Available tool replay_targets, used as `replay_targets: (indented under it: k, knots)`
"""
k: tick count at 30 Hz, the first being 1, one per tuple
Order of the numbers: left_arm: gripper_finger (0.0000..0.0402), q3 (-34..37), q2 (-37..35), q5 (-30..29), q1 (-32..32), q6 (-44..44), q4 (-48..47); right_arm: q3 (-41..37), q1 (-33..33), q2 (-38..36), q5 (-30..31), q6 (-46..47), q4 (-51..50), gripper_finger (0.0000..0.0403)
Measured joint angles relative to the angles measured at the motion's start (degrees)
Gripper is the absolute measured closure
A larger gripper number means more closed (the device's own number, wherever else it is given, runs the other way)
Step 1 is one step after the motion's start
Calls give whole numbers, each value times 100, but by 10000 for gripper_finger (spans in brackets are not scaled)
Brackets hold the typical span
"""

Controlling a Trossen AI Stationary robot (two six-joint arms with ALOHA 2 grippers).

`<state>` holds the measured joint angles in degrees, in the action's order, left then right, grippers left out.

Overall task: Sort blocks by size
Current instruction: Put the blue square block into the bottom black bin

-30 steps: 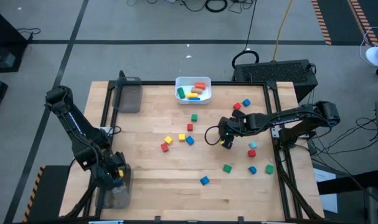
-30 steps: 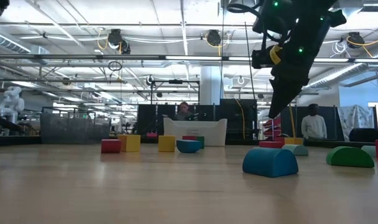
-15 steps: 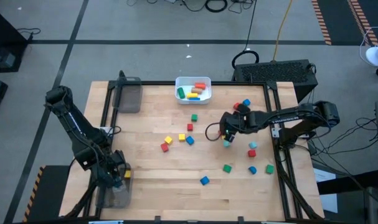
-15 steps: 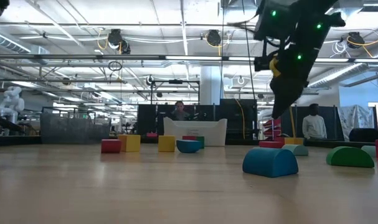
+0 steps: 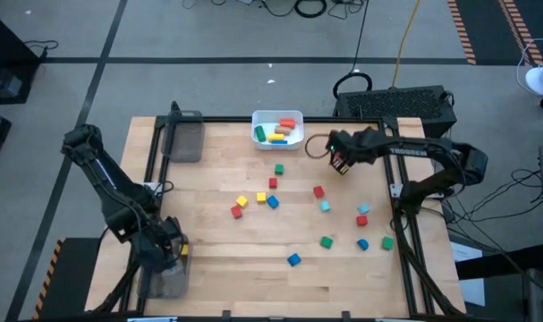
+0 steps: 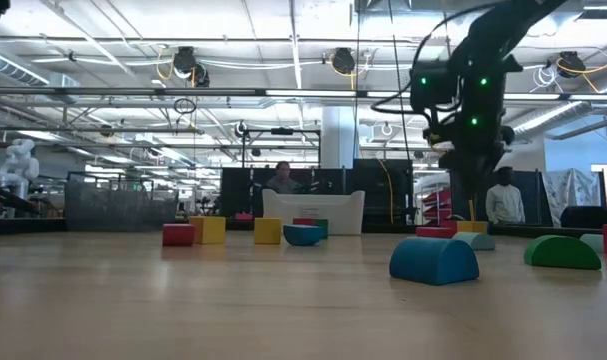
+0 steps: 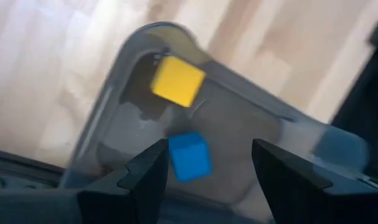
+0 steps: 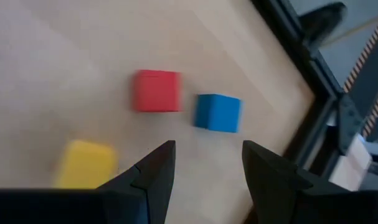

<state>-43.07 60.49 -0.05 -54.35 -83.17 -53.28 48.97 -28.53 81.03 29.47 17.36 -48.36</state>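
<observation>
Wooden blocks (image 5: 318, 191) are looking light, stiff; grip flat sides. Right end effector (image 5: 340, 164) is hovering far-right, fingers apart, empty. Left end effector (image 5: 168, 252) is gaping over near-left tray (image 7: 251, 124).

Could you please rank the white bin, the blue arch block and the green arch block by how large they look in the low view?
1. White bin, though it stands farthest back.
2. Blue arch block and green arch block: similar; blue looks slightly bigger but sits nearer the camera.

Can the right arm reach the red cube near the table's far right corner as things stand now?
Probably yes. The right gripper hovers above the red cube, its fingers open and empty. A blue cube lies beside it but apart, and nothing blocks the way down.
</observation>
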Motion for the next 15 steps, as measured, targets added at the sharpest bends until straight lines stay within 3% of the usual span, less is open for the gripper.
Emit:
replay_targets:
  k: [4,9,15]
  knots:
    - [171,-268,0,-60,0,184,2,0,-600,0,-93,-586,58,232]
    - [171,-527,0,-548,0,604,0,0,-990,0,-428,-1188,351,225]
    - [171,-665,-2,-1094,32,953,4,0,-1173,0,-747,-1463,651,182]
